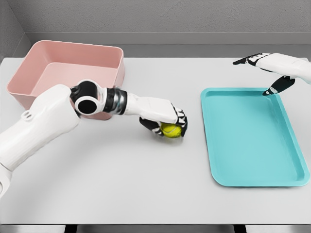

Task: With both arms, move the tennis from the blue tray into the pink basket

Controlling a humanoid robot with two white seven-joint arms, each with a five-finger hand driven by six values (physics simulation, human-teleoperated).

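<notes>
There is a single view, from the robot's head, set high and looking steeply down and forward across the white counter [146, 184]. It stands near: the counter fills nearly the whole width. The pink basket [73, 58] sits at ten o'clock, the blue tray [252, 145] at three, a grey wall along twelve.

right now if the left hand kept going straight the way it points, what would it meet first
Probably the blue tray: the left hand, holding the tennis ball, points right across bare table toward the tray's near rim, though its height is unclear.
</notes>
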